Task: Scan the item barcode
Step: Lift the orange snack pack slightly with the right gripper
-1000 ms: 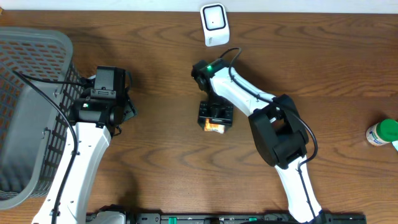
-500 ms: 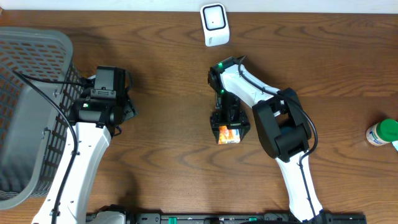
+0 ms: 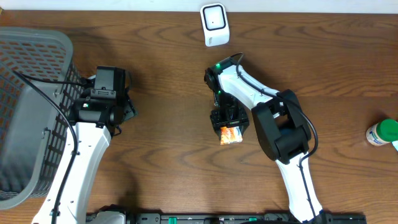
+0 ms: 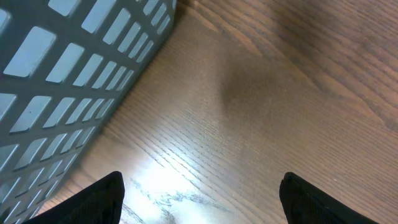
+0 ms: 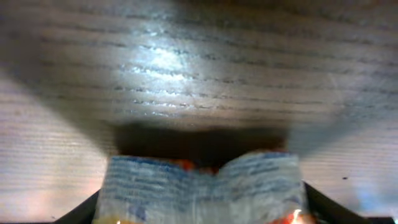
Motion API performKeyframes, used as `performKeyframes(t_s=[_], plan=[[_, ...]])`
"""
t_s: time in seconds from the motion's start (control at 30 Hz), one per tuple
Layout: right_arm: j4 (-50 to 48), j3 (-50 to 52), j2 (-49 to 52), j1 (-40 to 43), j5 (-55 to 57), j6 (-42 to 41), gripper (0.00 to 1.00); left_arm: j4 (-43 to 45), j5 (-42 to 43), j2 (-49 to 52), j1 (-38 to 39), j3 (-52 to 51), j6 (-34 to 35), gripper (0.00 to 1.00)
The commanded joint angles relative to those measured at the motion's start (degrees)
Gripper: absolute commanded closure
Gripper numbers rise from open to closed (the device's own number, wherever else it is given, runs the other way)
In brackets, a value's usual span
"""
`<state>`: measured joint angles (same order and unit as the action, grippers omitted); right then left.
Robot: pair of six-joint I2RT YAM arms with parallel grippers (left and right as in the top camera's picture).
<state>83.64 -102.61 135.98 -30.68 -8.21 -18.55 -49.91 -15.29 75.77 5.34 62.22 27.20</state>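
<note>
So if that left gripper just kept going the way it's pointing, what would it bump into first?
The bare wooden table. The left gripper points down at it with nothing in between; the grey basket stands off to the side, likely missed.

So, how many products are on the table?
2: the orange packet between the right fingers, mid-table; the green-capped bottle at the right edge. The basket may hide more.

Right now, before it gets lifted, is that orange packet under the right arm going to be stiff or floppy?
Probably floppy: the packet buckles in the middle between the fingers of the right gripper. Likely light, since it looks thin and crinkled. Its shiny film may slip.
</note>
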Motion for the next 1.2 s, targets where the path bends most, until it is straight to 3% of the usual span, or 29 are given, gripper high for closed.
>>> performKeyframes(t_s=[0.0, 0.3, 0.5, 0.67, 1.17], plan=[[-2.86, 0.31, 1.92, -0.5, 1.92, 0.72, 0.4, -0.17, -0.15, 0.17, -0.13, -0.02, 0.55, 0.2], [3.32, 0.31, 1.92, -0.37, 1.4, 1.46, 0.4, -0.17, -0.15, 0.17, -0.13, -0.02, 0.55, 0.19], [8.35, 0.31, 1.92, -0.39, -10.43, 6.34, 0.44, -0.17, -0.15, 0.17, -0.13, -0.02, 0.55, 0.19], [12.44, 0.31, 1.92, -0.55, -11.82, 7.06, 0.44, -0.17, -0.15, 0.17, -0.13, -0.02, 0.55, 0.19], [13.07, 0.31, 1.92, -0.83, -11.87, 7.04, 0.44, -0.17, -0.15, 0.17, -0.13, -0.02, 0.55, 0.2]])
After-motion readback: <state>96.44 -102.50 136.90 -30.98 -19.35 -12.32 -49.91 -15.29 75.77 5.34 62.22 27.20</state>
